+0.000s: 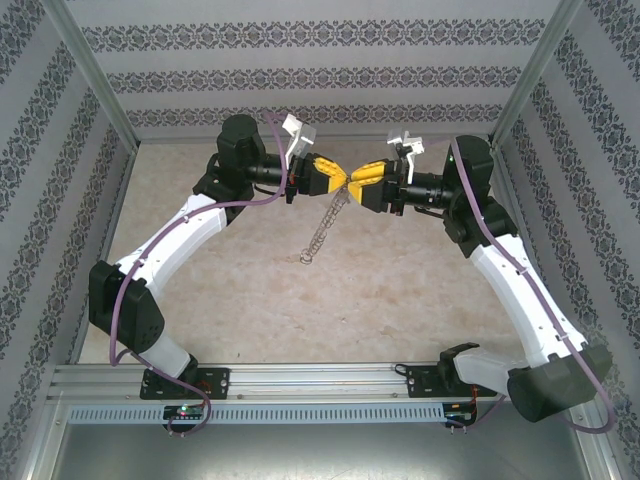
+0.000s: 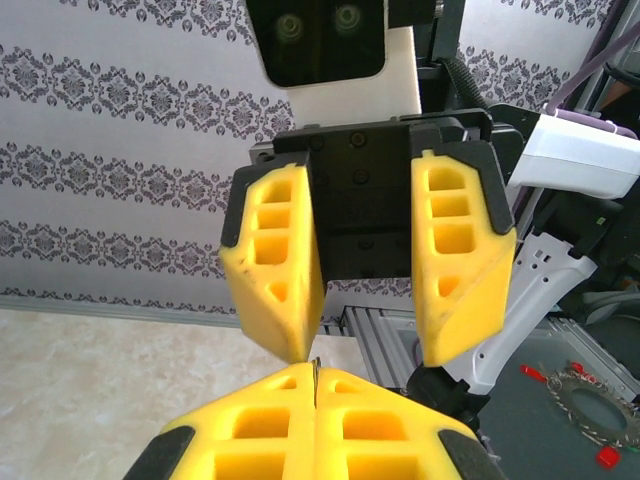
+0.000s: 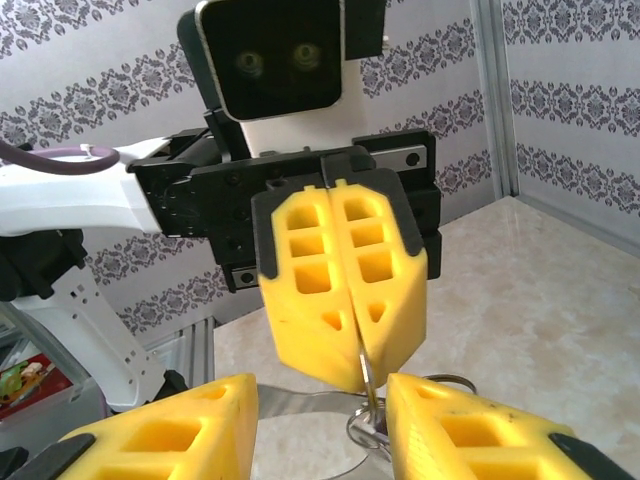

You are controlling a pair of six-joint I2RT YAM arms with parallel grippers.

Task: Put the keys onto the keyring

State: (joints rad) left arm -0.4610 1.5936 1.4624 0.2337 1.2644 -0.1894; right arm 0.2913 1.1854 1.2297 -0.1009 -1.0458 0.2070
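The keyring (image 1: 322, 225) hangs edge-on from where both grippers meet above the table's far middle. My left gripper (image 1: 343, 182) is shut, and a thin silvery strip (image 3: 364, 380) at the keyring's rim sticks out between its fingers (image 3: 345, 290). I cannot tell whether that strip is a key or a loop. Below it are small silvery loops (image 3: 368, 428) and the hoop band (image 3: 300, 400). My right gripper (image 3: 322, 400) faces the left one tip to tip and stands open with nothing pinched, its right finger (image 3: 470, 430) beside the loops. No loose keys can be made out.
The beige tabletop (image 1: 400, 290) is walled by patterned panels at the back and sides. An aluminium rail (image 1: 320, 380) runs along the near edge. Beyond it, a ring of small silvery loops (image 2: 592, 405) and red bits (image 2: 530, 372) lie on a dark surface.
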